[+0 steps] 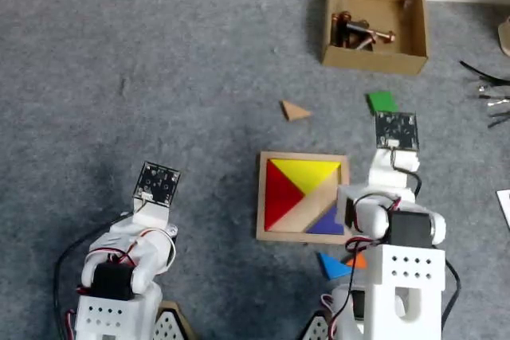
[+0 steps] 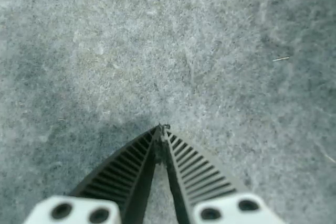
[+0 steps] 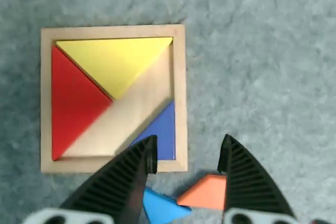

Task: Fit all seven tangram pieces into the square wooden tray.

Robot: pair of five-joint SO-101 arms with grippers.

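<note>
The square wooden tray (image 1: 261, 197) lies between the two arms. It holds a yellow triangle (image 1: 307, 173), a red triangle (image 1: 280, 197) and a dark blue piece (image 1: 327, 223), with a bare diagonal strip between them. A light blue triangle (image 1: 333, 266) and an orange piece (image 1: 356, 260) lie on the carpet at the tray's near right corner. A green piece (image 1: 382, 102) and a tan triangle (image 1: 295, 111) lie beyond the tray. My right gripper (image 3: 189, 150) hangs open above the tray's (image 3: 179, 77) near right corner, holding nothing. My left gripper (image 2: 161, 128) is shut over bare carpet.
A cardboard box (image 1: 374, 57) with copper-coloured metal parts stands at the back right. Cables (image 1: 486, 85) lie at the right edge. Grey carpet stretches wide to the left and behind the tray.
</note>
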